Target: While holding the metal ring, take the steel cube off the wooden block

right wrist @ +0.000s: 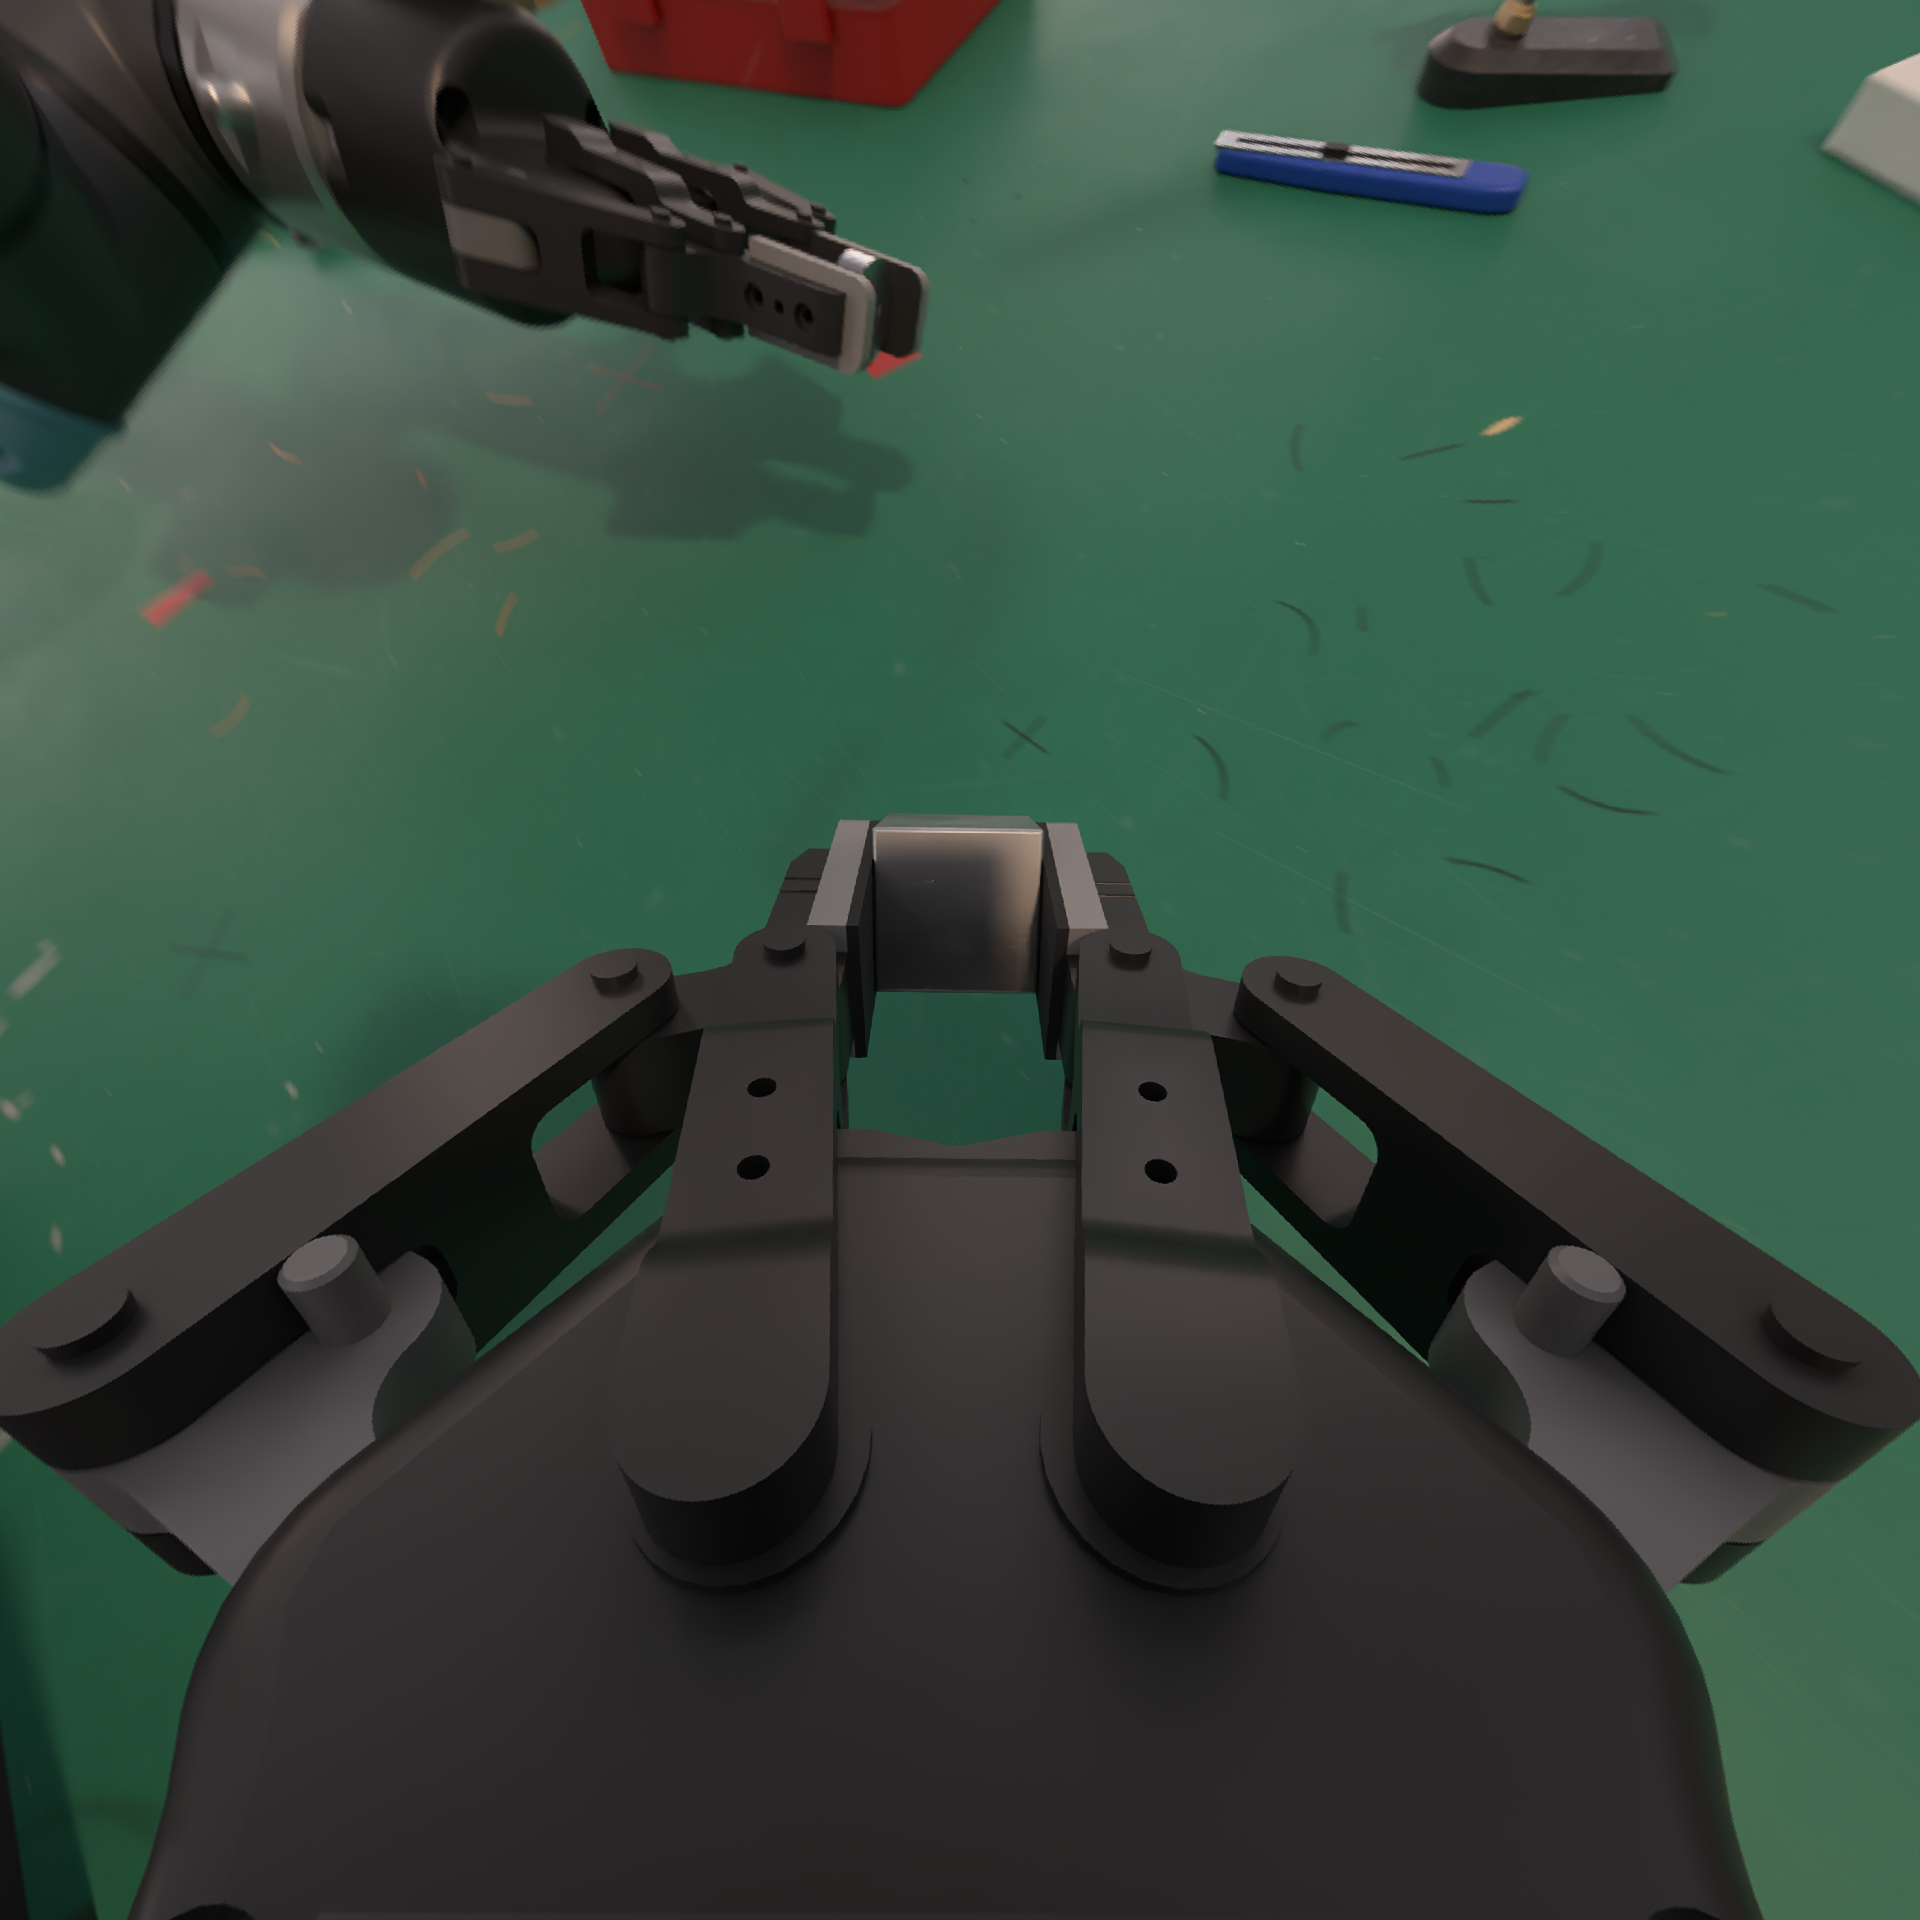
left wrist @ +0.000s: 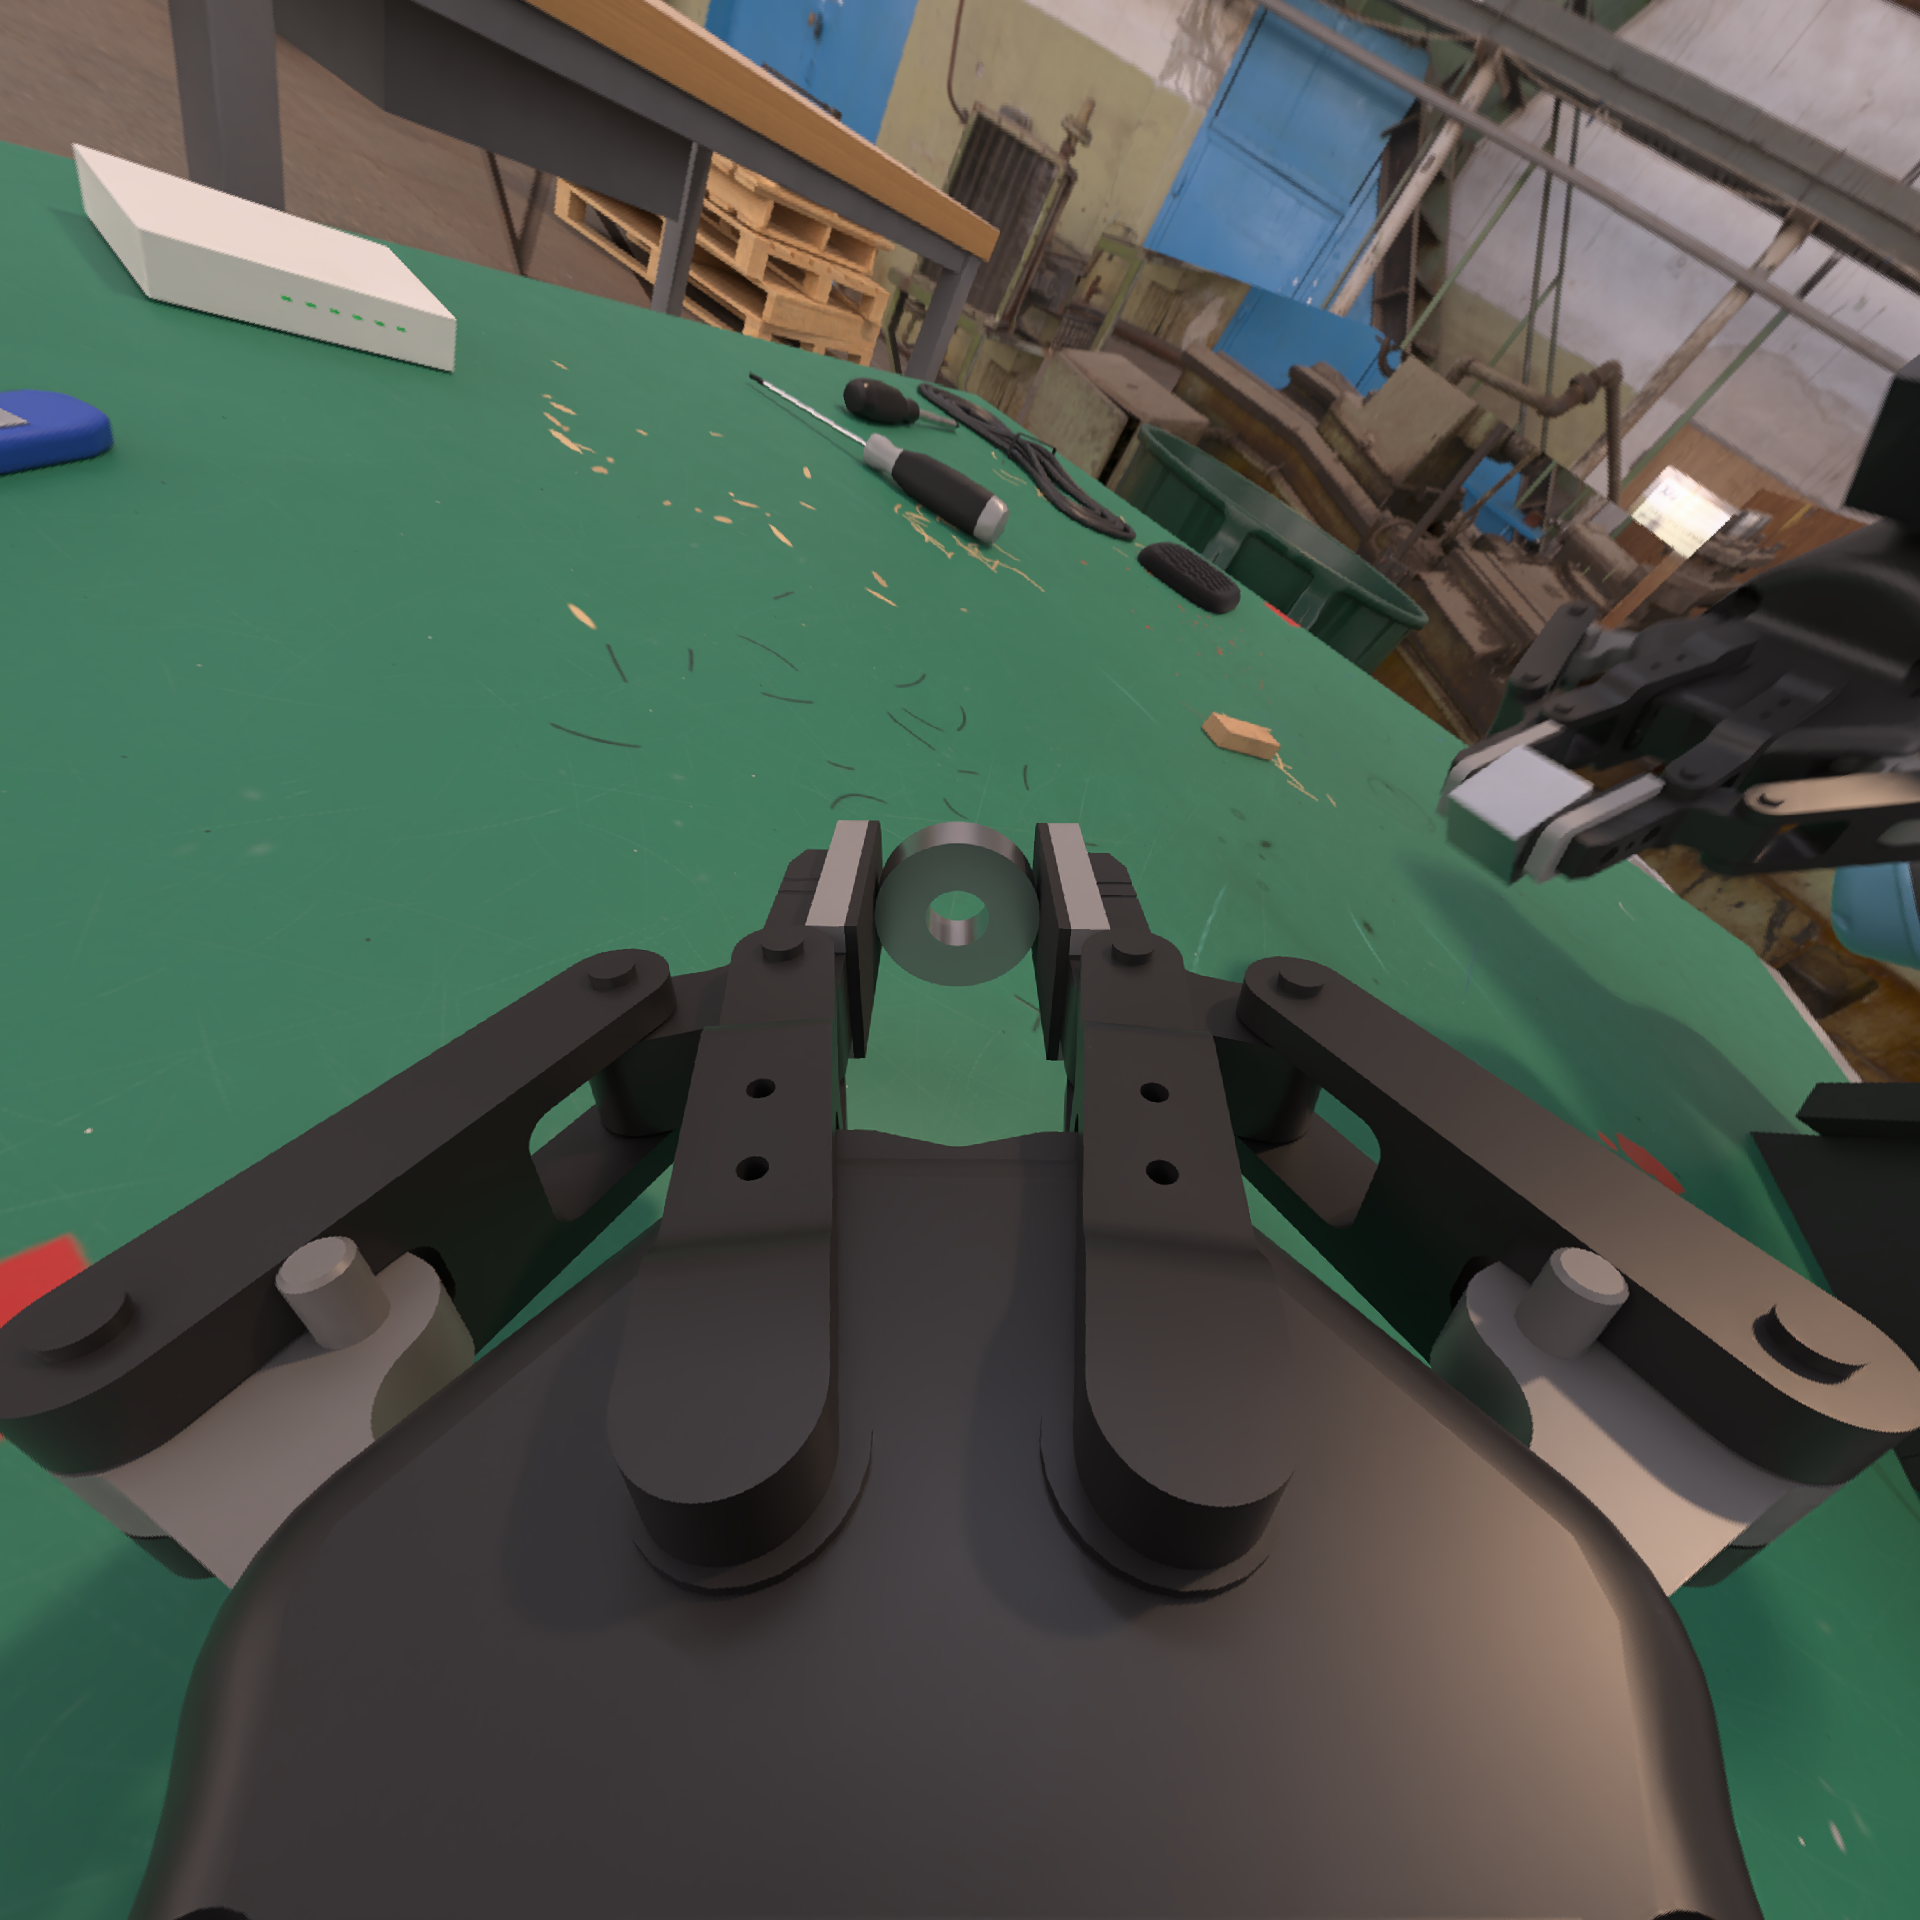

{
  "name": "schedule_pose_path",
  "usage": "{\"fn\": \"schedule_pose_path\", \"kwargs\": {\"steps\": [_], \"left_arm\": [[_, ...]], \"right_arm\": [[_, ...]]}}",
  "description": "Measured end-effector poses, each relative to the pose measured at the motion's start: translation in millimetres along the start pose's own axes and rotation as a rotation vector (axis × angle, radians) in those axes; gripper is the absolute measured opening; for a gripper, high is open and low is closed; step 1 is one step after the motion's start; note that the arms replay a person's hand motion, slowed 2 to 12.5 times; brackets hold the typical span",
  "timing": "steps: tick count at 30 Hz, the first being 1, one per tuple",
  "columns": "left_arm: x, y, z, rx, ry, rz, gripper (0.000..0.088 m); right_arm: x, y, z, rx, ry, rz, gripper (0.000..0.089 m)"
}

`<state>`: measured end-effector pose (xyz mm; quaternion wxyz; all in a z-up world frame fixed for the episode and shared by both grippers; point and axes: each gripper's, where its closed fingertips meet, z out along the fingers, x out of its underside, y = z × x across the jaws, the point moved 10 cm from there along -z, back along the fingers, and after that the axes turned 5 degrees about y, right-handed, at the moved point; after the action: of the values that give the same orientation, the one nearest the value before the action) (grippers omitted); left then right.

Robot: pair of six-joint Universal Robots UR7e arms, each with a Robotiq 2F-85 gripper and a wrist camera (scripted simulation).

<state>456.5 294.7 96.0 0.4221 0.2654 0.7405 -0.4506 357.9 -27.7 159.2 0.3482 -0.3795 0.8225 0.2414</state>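
Note:
My left gripper [left wrist: 956,871] is shut on the metal ring [left wrist: 902,920] and holds it upright above the green table [left wrist: 416,727], its hole facing the camera. My right gripper [right wrist: 956,864] is shut on the steel cube [right wrist: 951,914] and holds it above the table surface. In the left wrist view the right gripper [left wrist: 1509,805] with the cube [left wrist: 1496,831] hangs at the right, near the table edge. A small tan wooden piece [left wrist: 1238,734] lies on the table between the two grippers. In the right wrist view the left gripper [right wrist: 883,301] is at the upper left.
A white box [left wrist: 270,260], a blue tool [right wrist: 1371,171], a screwdriver [left wrist: 925,483], a black cord [left wrist: 1029,457] and a black pad [left wrist: 1190,577] lie at the far side. A red box [right wrist: 790,42] and a black base [right wrist: 1548,57] stand farther off. The table edge runs along the right.

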Motion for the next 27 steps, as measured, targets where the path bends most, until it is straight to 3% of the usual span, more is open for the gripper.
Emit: {"fn": "schedule_pose_path", "kwargs": {"steps": [7, 11, 18, 27], "left_arm": [[2.5, -2.1, -8.2, 0.007, -0.04, -0.012, 0.026], [3.2, -3.4, -12.7, 0.002, -0.066, -0.008, 0.026], [2.8, -2.2, -17.2, 0.027, -0.104, -0.023, 0.026], [3.5, -1.5, -15.2, 0.043, -0.067, -0.037, 0.026]], "right_arm": [[-12.7, 27.3, 69.9, -0.175, -0.118, 0.199, 0.0255], [-18.1, 46.2, 100.7, -0.214, -0.132, 0.233, 0.0255], [-19.6, 68.7, 130.3, -0.137, -0.077, 0.165, 0.0255], [-12.8, 71.6, 141.9, -0.03, 0.0, 0.132, 0.0255]]}}
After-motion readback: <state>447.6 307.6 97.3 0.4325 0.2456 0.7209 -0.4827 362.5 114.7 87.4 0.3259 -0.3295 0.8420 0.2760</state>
